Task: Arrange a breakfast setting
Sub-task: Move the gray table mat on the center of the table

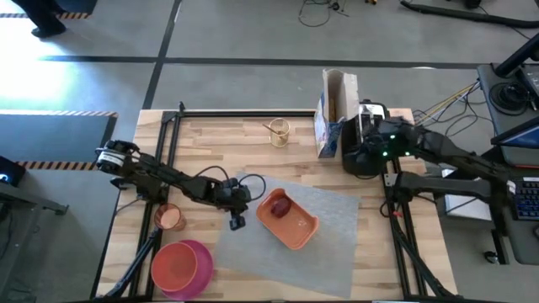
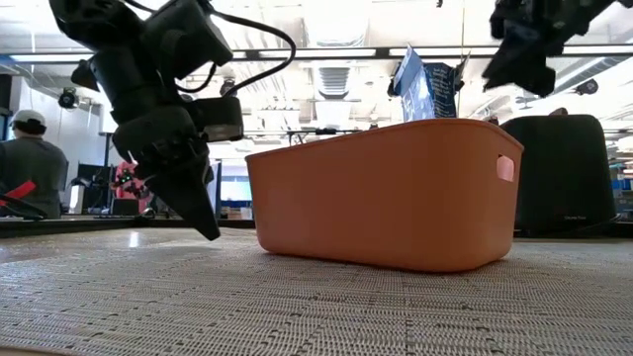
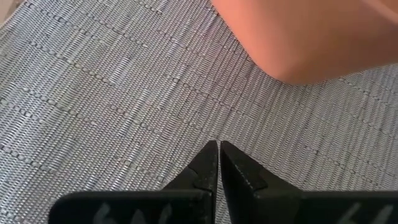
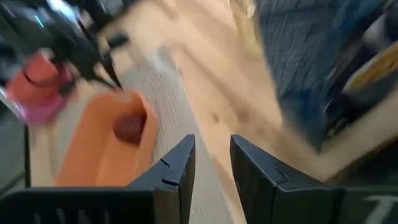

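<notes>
We see our left hand point(image 1: 237, 220) pressed together over the grey placemat point(image 1: 337, 231), the red apple point(image 1: 280, 204) in the orange tray point(image 1: 301, 231) just beside it.

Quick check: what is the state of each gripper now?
Left gripper: jaws closed, empty, over the placemat.
Right gripper: jaws open, empty, near the toaster.

orange tray point(image 3: 311, 37) cut off by the left wrist view's edge, toaster point(image 1: 368, 139) largely hidden under the right arm, right wrist view motion-blurred
</notes>
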